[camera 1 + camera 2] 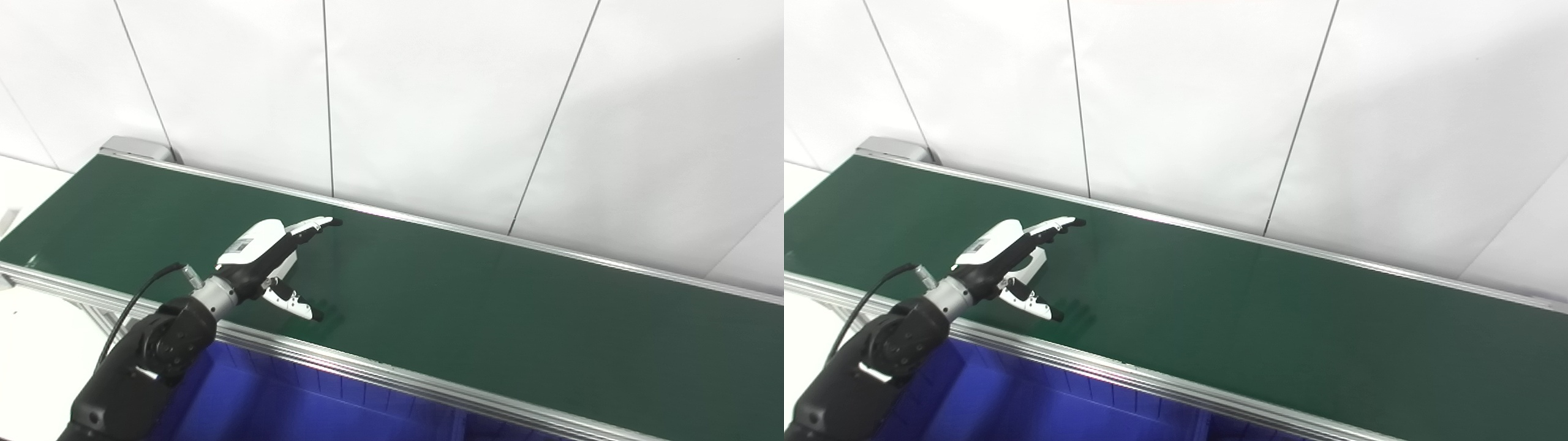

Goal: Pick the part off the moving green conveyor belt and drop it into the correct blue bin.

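My left hand (275,257) is open and empty, held just above the green conveyor belt (490,306) near its front edge, fingers stretched toward the back right and thumb pointing down toward the belt. It also shows in the right eye view (1013,260). A white part is partly visible on the belt, behind my left hand. A blue bin (294,410) sits below the belt's front rail, under my left arm. My right hand is not in view.
An aluminium rail (392,373) runs along the belt's front edge and another along the back. White wall panels (429,92) stand behind the belt. A white surface (37,355) lies at the left.
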`<state>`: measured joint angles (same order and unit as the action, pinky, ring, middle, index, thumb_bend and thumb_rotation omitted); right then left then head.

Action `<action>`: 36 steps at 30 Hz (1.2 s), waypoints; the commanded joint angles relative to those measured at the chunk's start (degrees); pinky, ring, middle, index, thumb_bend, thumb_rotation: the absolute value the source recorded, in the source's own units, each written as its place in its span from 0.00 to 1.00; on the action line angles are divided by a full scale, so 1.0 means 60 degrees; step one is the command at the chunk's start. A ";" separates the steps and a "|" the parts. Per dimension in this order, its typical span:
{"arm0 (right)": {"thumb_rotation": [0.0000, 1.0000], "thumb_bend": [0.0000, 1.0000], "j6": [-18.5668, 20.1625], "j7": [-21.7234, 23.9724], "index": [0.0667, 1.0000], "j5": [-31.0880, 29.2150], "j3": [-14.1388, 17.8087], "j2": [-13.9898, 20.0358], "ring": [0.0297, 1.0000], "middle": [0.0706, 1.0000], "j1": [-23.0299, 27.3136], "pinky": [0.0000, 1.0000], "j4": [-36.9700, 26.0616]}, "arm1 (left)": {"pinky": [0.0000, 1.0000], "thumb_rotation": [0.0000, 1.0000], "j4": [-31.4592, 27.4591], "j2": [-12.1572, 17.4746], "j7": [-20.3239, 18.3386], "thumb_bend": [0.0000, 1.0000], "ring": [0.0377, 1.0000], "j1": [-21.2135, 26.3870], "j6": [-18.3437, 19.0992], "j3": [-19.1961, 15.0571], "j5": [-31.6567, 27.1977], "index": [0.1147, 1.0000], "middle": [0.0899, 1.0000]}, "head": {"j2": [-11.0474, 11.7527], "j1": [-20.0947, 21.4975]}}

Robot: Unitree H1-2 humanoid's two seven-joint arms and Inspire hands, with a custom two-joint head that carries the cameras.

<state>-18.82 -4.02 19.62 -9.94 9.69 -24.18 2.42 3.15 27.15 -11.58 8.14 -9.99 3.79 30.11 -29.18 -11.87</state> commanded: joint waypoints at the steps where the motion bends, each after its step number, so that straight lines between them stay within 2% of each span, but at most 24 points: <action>1: 0.27 0.81 -0.0410 -0.0038 0.90 -0.0046 0.0065 0.0057 0.79 0.83 0.0010 0.74 -0.0178 | 0.80 0.00 0.0003 0.0219 0.0288 0.82 0.88 0.0434 -0.0105 -0.0065 0.0020 0.91 0.94 | -0.0010 0.0001; 5: 0.28 0.81 -0.0462 -0.0103 0.90 0.0060 0.0071 0.0060 0.79 0.83 -0.0008 0.75 -0.0164 | 0.82 0.00 0.0420 0.0201 0.0381 0.84 0.89 0.0657 -0.0121 -0.0013 0.0059 0.90 0.94 | -0.0042 -0.0030; 8: 0.28 0.80 -0.0484 -0.0082 0.89 0.0013 0.0071 0.0067 0.79 0.83 0.0005 0.74 -0.0140 | 0.85 0.04 0.0475 0.0234 0.0225 0.83 0.91 0.0752 0.0279 0.0082 0.0261 0.91 0.95 | -0.0065 -0.0023; 10: 0.28 0.80 -0.0471 -0.0075 0.89 -0.0014 0.0074 0.0059 0.79 0.83 0.0002 0.74 -0.0147 | 0.87 0.05 0.0639 0.0297 0.0199 0.83 0.92 0.0843 0.0332 0.0169 0.0358 0.91 0.95 | -0.0065 -0.0023; 19: 0.30 0.80 -0.0330 -0.0018 0.89 0.0041 0.0078 0.0117 0.79 0.83 -0.0022 0.75 -0.0289 | 0.93 0.00 0.1331 0.0556 0.0408 0.86 0.95 0.1331 0.0250 0.0915 0.1443 0.90 0.94 | -0.0171 0.0003; 22: 0.29 0.80 -0.0368 0.0000 0.90 -0.0042 0.0085 0.0124 0.79 0.83 -0.0035 0.75 -0.0290 | 0.95 0.00 0.1657 0.0561 0.0450 0.86 0.95 0.1525 0.0155 0.1110 0.1533 0.89 0.94 | -0.0172 0.0001; 25: 0.29 0.80 -0.0474 -0.0026 0.89 -0.0092 0.0084 0.0125 0.79 0.82 -0.0024 0.75 -0.0234 | 0.96 0.00 0.1896 0.0549 0.0451 0.85 0.96 0.1711 0.0321 0.1314 0.1760 0.89 0.95 | -0.0193 -0.0008; 30: 0.31 0.80 -0.0418 -0.0047 0.90 -0.0027 0.0080 0.0115 0.79 0.83 -0.0074 0.74 -0.0328 | 0.95 0.00 0.2326 0.0507 0.0555 0.83 0.96 0.2044 0.0402 0.1614 0.2143 0.88 0.94 | -0.0246 0.0000; 33: 0.30 0.80 -0.0470 -0.0047 0.90 -0.0067 0.0077 0.0110 0.79 0.83 -0.0086 0.74 -0.0329 | 0.93 0.00 0.2619 0.0516 0.0834 0.82 0.95 0.2216 0.0274 0.1809 0.2361 0.88 0.93 | -0.0284 0.0012; 36: 0.31 0.79 -0.0427 -0.0048 0.90 -0.0029 0.0072 0.0105 0.79 0.83 -0.0121 0.75 -0.0411 | 0.89 0.00 0.2790 0.0485 0.1031 0.75 0.92 0.2332 0.0220 0.1926 0.2448 0.85 0.91 | -0.0315 0.0004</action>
<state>-18.82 -4.01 19.64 -9.78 10.24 -24.58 1.74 20.18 29.10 -7.87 19.42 -7.87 15.75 44.35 -31.02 -11.87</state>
